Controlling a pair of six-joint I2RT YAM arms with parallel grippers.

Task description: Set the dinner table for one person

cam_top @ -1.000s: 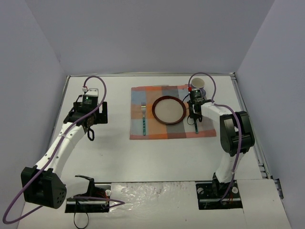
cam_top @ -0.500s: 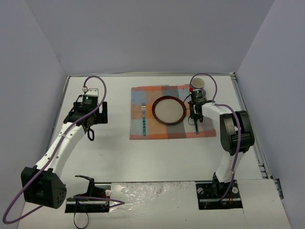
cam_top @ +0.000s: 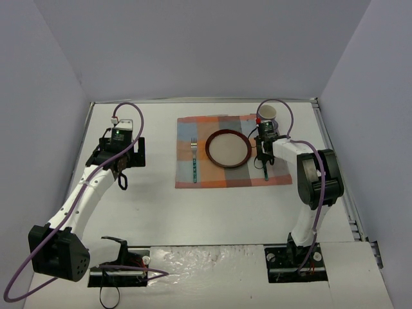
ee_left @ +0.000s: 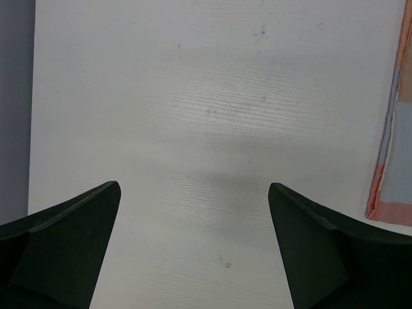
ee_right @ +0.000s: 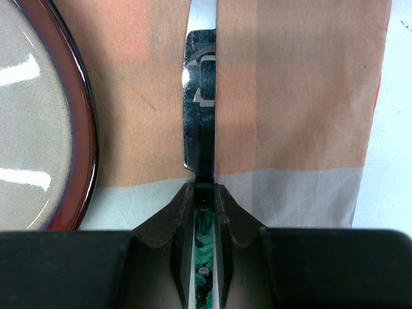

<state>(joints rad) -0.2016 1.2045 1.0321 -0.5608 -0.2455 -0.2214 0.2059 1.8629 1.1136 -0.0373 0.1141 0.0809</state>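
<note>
On the white dinner table [cam_top: 148,212] lies a plaid mat [cam_top: 219,175]. It carries a brown-rimmed plate [cam_top: 228,148], with a fork [cam_top: 194,162] to the plate's left. My right gripper [cam_top: 264,153] is shut on a knife [cam_top: 265,170] just right of the plate. The wrist view shows its green handle [ee_right: 205,248] pinched between the fingers [ee_right: 226,212]. The steel blade [ee_right: 201,96] runs out low over the mat [ee_right: 296,96] beside the plate [ee_right: 38,116]. My left gripper [cam_top: 129,166] hangs open over bare table [ee_left: 193,96], left of the mat's edge [ee_left: 393,148], with nothing between its fingers [ee_left: 64,232].
A white cup [cam_top: 268,113] stands at the mat's far right corner, close behind my right wrist. Grey walls enclose the table on three sides, and metal rails [cam_top: 335,148] run along its edges. Both arm bases sit at the near edge.
The right gripper has shifted very slightly to the right and down, with the knife still in its grip. The left arm has not moved.
</note>
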